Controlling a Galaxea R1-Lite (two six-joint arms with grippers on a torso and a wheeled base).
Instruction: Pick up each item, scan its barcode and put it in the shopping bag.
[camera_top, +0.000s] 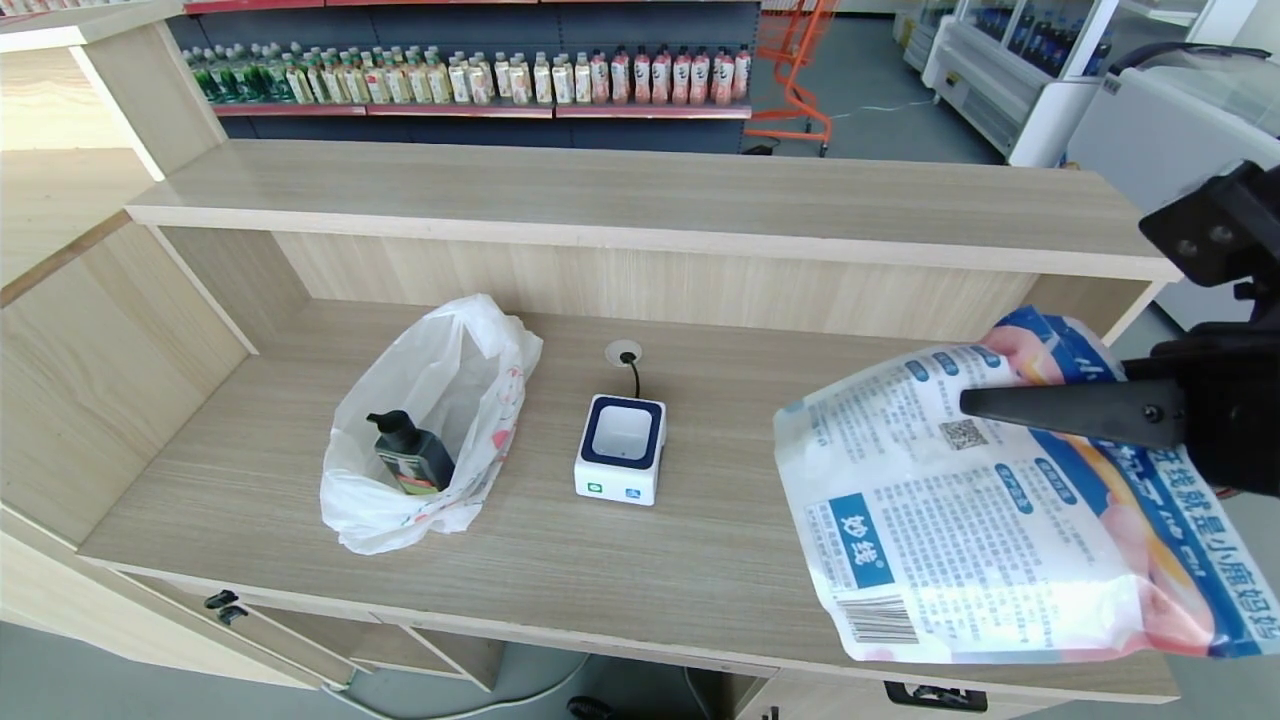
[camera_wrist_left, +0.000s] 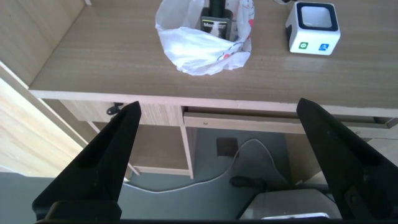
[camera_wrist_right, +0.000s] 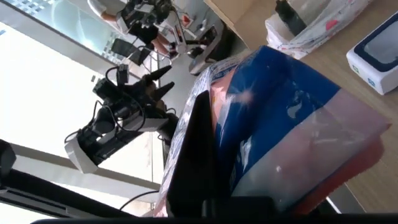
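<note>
While the packet hangs clamped in the right gripper, above the near right corner of the counter, it is well apart from the scanner. One black finger lies across the printed white face. The other is behind the packet, so the jaws are closed on it near its upper edge. The barcode sits at the packet's near lower corner, facing up toward the head camera.

The scanner stands mid-counter with its window facing up. The bag lies just left of it, mouth open, with a dark pump bottle already inside.

The left gripper is empty with fingers spread wide, hanging off the near edge of the counter, on the bag's side.

Step in hand looks like the scan; the drop into the bag is not yet done. To do it well, the arm likely carries the packet left and turns the wrist so the barcode corner faces down over the window. It should be held flat and close, not touching. The packet looks soft and will probably sag, so a creased barcode may not read. The grip should stay firm through the turn. The path should stay clear of the scanner's cable on its far side.
</note>
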